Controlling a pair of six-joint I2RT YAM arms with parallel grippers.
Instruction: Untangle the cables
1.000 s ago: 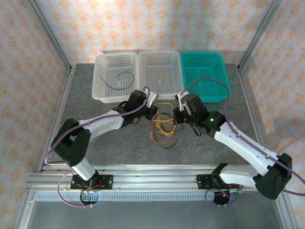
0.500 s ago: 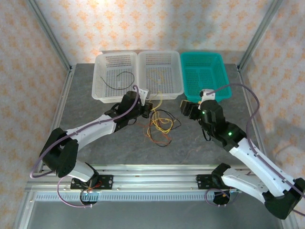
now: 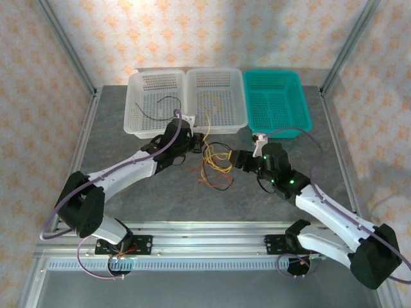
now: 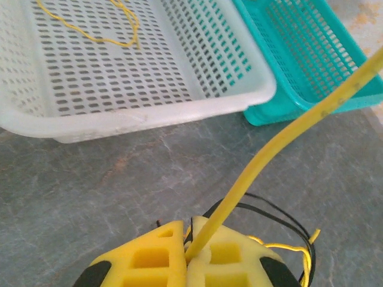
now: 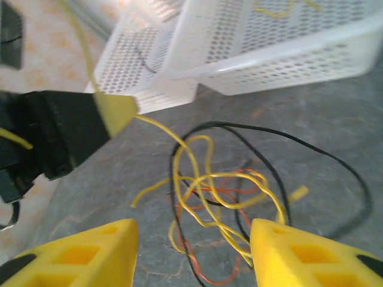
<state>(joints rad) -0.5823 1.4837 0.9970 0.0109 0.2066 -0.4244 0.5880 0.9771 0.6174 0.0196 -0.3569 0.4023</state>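
Got L gripper [image 4: 188,242] pinched together on a yellow cable [image 4: 263,152], w/ the strand leaving the pads toward 1–2 o'clock in left wrist view. Got R gripper [image 5: 192,236] w/ jaws apart, nothing btw them, aimed straight at the cable tangle [image 5: 215,197].

Found tangle lying on desk [image 3: 128,192] btw the two grippers in top view: approx 4–5 o'clock from L gripper, approx 8–9 o'clock from R gripper, near both. Made up of yellow loops, a wide black cable [image 5: 299,142] looping round the outside and an orange cable [image 5: 192,265] low in the pile, all crossing each other.

Key relation, from right wrist view: held yellow strand running from L gripper tip at 10 o'clock down into the knot at centre, so long axis approx 10-to-4. Judging R as the free arm for the next grab: close on a loop at the near side of the knot, then pull away from L along that axis. Can't tell which loop belongs to the held strand.

Also noted: middle white basket [image 3: 239,119] w/ a loose yellow cable [image 4: 102,40] inside, left white basket [image 3: 131,109] w/ a loose black cable [image 3: 160,106], teal basket [image 3: 302,109] at approx 1 o'clock from R gripper.
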